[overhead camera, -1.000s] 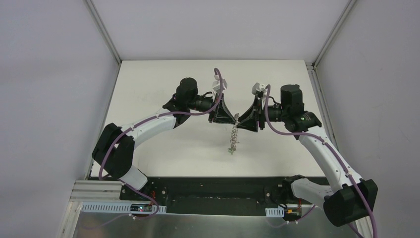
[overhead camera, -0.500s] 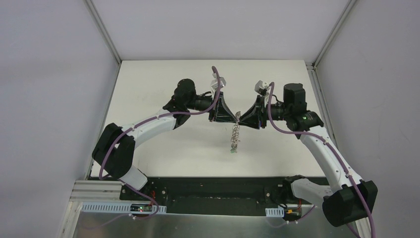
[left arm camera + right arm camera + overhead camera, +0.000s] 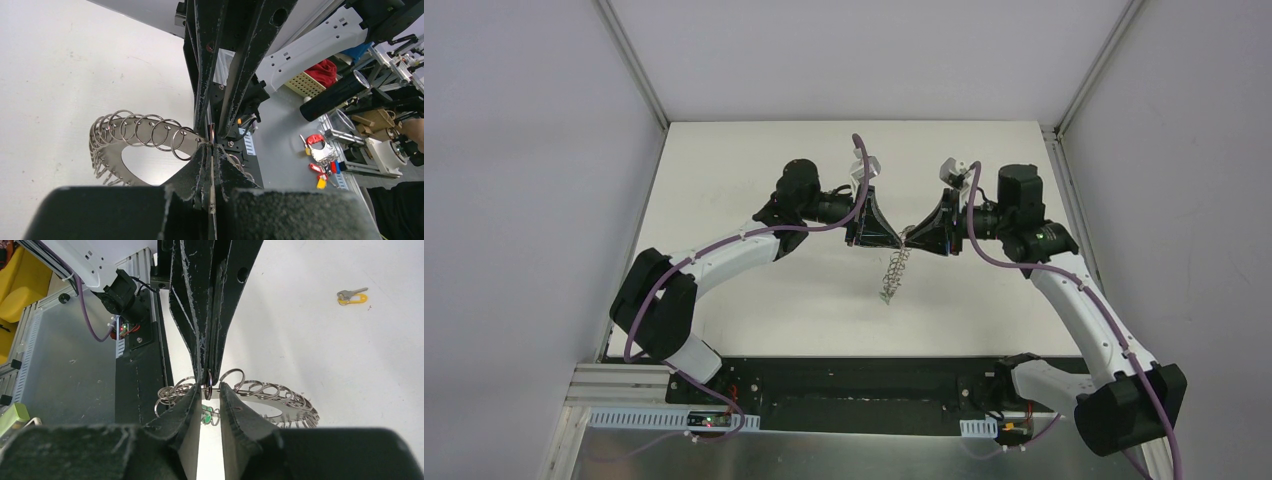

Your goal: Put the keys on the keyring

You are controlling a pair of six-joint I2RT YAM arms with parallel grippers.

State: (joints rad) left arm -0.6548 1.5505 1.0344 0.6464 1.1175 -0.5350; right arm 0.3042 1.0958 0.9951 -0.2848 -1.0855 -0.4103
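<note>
Two sets of jaws meet tip to tip at the middle of the overhead view. The left jaws are pressed together on the rim of the keyring (image 3: 112,162), which curves away from them to the left of the left wrist view. That grip seems meant to hold the ring steady and offer up one wire loop (image 3: 207,382) just past their tips.

The right jaws stand narrowly apart on either side of that loop, with a gap showing on both sides of it in the right wrist view. I judge they are set to pinch it or pry it open so a key can be threaded on. Whether they already touch the wire is not clear.

Just below that gap, the green key (image 3: 205,416) shows among the loops, apparently hanging from the ring. The ring itself dangles below the meeting point, toward the lower middle of the overhead view. Whether its bottom end reaches the desk (image 3: 754,180) I cannot tell.

At the upper right of the right wrist view the yellow key (image 3: 352,296) lies alone on the desk, well apart from the ring, so that half of the job looks undone.
</note>
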